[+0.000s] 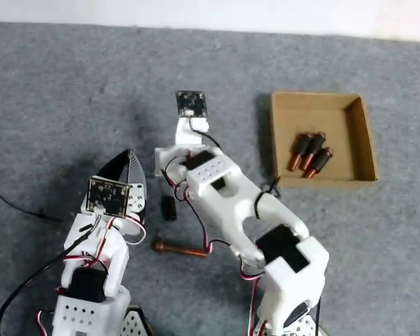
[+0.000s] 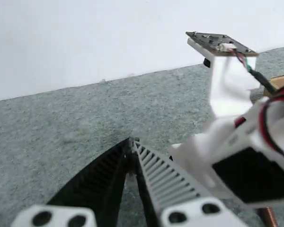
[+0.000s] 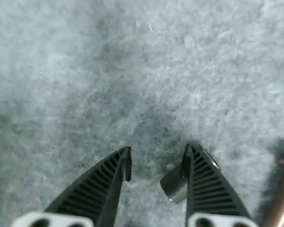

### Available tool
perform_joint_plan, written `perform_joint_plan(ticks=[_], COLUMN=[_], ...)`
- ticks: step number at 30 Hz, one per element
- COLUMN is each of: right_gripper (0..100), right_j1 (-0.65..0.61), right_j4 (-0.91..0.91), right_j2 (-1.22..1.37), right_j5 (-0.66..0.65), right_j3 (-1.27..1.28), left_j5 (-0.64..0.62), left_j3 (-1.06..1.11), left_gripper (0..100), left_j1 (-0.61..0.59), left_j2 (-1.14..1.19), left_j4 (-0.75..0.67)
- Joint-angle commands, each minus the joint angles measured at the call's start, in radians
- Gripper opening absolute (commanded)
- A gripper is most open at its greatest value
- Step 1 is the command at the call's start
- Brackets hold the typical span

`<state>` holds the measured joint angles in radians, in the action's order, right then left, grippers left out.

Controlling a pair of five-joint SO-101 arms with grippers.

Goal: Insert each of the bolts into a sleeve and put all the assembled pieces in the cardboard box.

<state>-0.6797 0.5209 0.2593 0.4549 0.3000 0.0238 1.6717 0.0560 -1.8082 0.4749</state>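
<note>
Arms bent low over carpet [image 1: 70,84].
Left claw [image 2: 131,141] closed at its tips; right claw [image 3: 157,158] open, sleeve [image 3: 173,185] just beside one finger.

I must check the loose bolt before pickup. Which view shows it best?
The high view: the whole bolt lies on the carpet. The right wrist view catches a copper strip of it at the frame edge, the left wrist view just an end.
</note>
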Motion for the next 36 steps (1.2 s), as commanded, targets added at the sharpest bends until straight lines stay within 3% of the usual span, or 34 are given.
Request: perform_joint_plan(ticks=[1,14,23,28,36], right_gripper=[16.6,16.6,16.6,16.6,16.6], right_j1=[0.005,0.036,0.042,0.035,0.050], right_j4=[0.067,0.162,0.105,0.101,0.097], right_j2=[-0.005,-0.323,-0.237,-0.229,-0.199], right_j5=[0.011,0.009,0.017,0.143,0.158], right_j3=[-0.027,0.054,0.182,0.189,0.183], left_j5=[-0.002,-0.002,-0.002,-0.002,-0.002], left_j3=[-0.005,-0.004,-0.002,-0.002,-0.002], left_gripper=[1,1,1,1,1], left_j1=[-0.013,-0.008,-0.010,-0.008,-0.007], left_j2=[-0.013,-0.013,-0.013,-0.013,-0.013], left_j4=[-0.025,-0.025,-0.025,-0.025,-0.025])
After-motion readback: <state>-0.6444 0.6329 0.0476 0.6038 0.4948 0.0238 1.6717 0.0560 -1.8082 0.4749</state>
